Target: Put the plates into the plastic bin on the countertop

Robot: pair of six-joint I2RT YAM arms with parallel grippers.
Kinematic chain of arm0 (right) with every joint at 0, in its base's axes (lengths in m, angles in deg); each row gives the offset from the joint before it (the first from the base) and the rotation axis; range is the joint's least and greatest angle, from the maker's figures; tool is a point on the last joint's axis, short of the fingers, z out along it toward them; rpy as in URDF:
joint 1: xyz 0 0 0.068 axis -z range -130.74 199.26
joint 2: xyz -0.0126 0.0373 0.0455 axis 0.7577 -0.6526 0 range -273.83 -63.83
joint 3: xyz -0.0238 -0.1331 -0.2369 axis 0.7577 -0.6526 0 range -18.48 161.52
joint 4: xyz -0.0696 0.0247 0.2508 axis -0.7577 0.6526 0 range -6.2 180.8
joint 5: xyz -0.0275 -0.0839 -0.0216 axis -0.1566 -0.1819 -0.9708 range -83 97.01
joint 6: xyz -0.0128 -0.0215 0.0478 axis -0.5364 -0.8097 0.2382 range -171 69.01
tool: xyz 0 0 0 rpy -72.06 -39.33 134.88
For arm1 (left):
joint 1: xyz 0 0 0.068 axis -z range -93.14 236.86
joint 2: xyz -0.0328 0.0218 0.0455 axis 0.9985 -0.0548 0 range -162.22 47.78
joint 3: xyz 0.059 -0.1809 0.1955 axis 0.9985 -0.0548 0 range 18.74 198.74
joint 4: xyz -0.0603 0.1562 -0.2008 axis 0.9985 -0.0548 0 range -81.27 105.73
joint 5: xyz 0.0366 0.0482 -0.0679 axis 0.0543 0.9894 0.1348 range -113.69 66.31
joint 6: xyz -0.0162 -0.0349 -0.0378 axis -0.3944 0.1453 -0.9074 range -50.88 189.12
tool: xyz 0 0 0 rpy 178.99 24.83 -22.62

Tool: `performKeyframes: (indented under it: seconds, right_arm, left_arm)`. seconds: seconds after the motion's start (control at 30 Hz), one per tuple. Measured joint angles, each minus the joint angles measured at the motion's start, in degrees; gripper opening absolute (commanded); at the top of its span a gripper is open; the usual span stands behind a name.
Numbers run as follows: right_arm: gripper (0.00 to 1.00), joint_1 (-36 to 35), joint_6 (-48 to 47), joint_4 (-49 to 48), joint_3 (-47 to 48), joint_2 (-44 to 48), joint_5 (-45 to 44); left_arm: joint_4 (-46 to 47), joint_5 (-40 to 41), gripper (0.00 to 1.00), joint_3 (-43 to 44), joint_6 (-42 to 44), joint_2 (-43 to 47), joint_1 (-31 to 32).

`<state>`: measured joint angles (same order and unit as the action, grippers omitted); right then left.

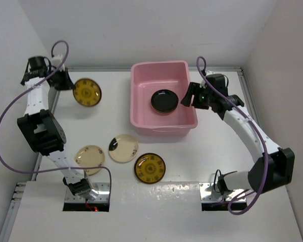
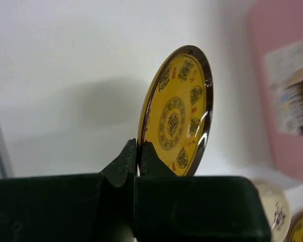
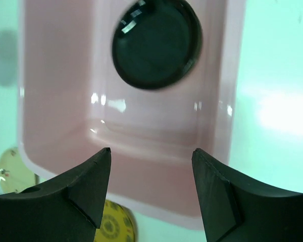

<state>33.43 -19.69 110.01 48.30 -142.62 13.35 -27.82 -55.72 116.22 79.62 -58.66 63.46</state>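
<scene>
On countertop (image 1: 217, 151), three plates (image 1: 123, 148)

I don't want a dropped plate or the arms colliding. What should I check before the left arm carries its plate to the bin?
1. Grip: left gripper shut on the rim of the amber plate: ok.
2. Held plate fully off the countertop: ok.
3. The right gripper open and empty: ok.
4. Right gripper clear of the bin: not ok, it hangs over the right rim.
5. Room in the bin: ok, a black plate lies inside with bare floor around it.
6. Way from held plate to bin: ok, nothing lies between.
</scene>
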Motion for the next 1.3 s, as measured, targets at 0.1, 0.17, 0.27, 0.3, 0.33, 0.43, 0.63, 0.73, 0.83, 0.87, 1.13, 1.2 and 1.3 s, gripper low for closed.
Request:
performKeyframes:
  seconds: [0.1,0.17,0.27,0.3,0.33,0.43,0.63,0.73,0.83,0.87,1.13,1.2,1.3]
  right_arm:
    - [0.65,1.4,0.17,-0.22,-4.35,2.84,-0.33]
    - [0.65,2.43,0.44,-0.28,-7.1,4.63,-0.55]
    - [0.65,3.91,1.07,-0.26,-10.08,7.02,-0.83]
    - [0.65,4.24,1.27,-0.42,-10.64,7.52,-0.83]
    - [0.65,4.52,1.36,-0.46,-11.17,8.04,-0.85]
    - [0.65,4.96,1.51,-0.46,-11.96,8.92,-0.85]
    - [0.65,6.36,1.18,-0.42,-12.02,9.53,-0.83]
    - [0.65,6.97,1.01,-0.26,-12.02,9.9,-0.83]
    - [0.65,7.21,0.57,0.17,-12.02,10.12,-1.09]
    - [0.65,7.26,0.5,0.37,-12.02,10.16,-1.25]
    - [0.68,7.82,-0.39,1.27,-12.02,10.69,-1.44]
    - [0.68,7.82,-0.63,1.29,-12.0,10.67,-1.36]
    - [0.7,7.87,-1.01,1.38,-11.76,10.54,-1.11]
  left_arm:
    - [0.76,-0.13,0.0,8.61,-3.04,3.02,4.5]
    - [1.27,-0.2,0.0,14.29,-5.25,4.13,8.52]
    - [3.45,-1.03,0.0,20.39,-8.39,4.63,16.65]
    - [4.09,-1.2,0.0,21.33,-9.2,4.44,19.74]
    - [4.48,-1.11,0.0,21.84,-9.88,3.98,22.97]
    - [4.76,-1.2,0.0,23.47,-11.61,-0.24,31.34]
    - [5.29,1.22,0.0,27.41,-13.25,-16.35,43.04]
    - [5.18,3.02,0.0,27.58,-13.66,-22.25,45.59]
    - [4.96,4.68,0.0,27.63,-13.84,-24.87,46.56]
    - [4.96,5.01,0.0,27.63,-13.81,-24.96,46.6]
    - [6.91,6.36,0.67,27.56,-12.07,-24.04,46.56]
    - [6.75,6.29,0.67,27.28,-11.89,-23.1,46.1]
    - [6.82,5.88,0.58,25.27,-11.34,-18.86,44.33]
